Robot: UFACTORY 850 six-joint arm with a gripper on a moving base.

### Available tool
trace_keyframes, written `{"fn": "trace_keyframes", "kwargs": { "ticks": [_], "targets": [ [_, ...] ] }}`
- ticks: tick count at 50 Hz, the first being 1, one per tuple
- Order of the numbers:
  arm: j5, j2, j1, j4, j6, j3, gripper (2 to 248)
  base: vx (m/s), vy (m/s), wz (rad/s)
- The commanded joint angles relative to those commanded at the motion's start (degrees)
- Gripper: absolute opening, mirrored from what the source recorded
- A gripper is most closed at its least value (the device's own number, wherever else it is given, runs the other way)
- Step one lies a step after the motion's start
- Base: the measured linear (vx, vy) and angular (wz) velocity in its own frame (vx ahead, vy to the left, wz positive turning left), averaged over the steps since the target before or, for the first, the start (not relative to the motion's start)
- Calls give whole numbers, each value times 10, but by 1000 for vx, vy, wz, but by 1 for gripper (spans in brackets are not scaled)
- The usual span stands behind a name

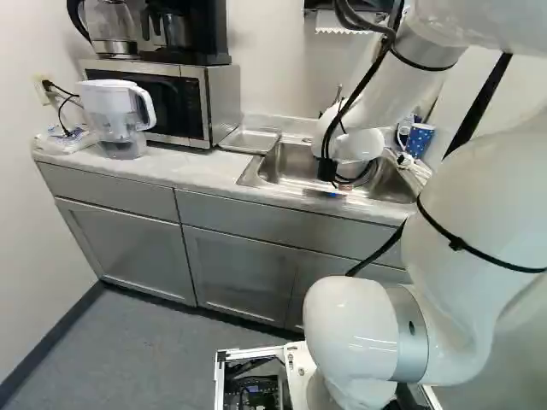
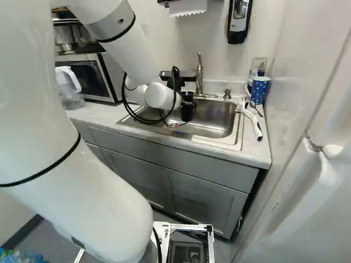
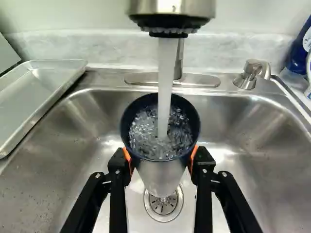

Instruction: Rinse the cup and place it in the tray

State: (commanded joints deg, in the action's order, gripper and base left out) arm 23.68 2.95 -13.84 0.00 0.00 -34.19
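Note:
In the right base view my gripper [image 2: 187, 97] is over the sink [image 2: 216, 118]. Seen from the wrist, the gripper [image 3: 161, 160] is shut on a cup [image 3: 162, 178], one orange pad against each side. The cup has a dark blue rim and stands open end up, above the drain. From the faucet head [image 3: 171, 12] a stream of water [image 3: 165, 82] runs straight into it, and bubbling water shows inside. A shallow metal tray [image 3: 46, 87] lies on the counter beside the sink; the left base view also shows this tray [image 1: 249, 140].
A soap pump [image 3: 250, 73] rises behind the sink. Right of the sink, in the right base view, are a blue patterned mug [image 2: 260, 90] and a white-handled brush [image 2: 252, 120]. A microwave [image 1: 171, 98] and a water pitcher [image 1: 117, 115] stand left of the tray.

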Motion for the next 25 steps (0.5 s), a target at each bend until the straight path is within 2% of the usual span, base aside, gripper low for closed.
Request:
{"fn": "trace_keyframes", "kwargs": {
  "ticks": [25],
  "targets": [
    [0,0,0,0,0,0,124,0,0,0]
  ]
}}
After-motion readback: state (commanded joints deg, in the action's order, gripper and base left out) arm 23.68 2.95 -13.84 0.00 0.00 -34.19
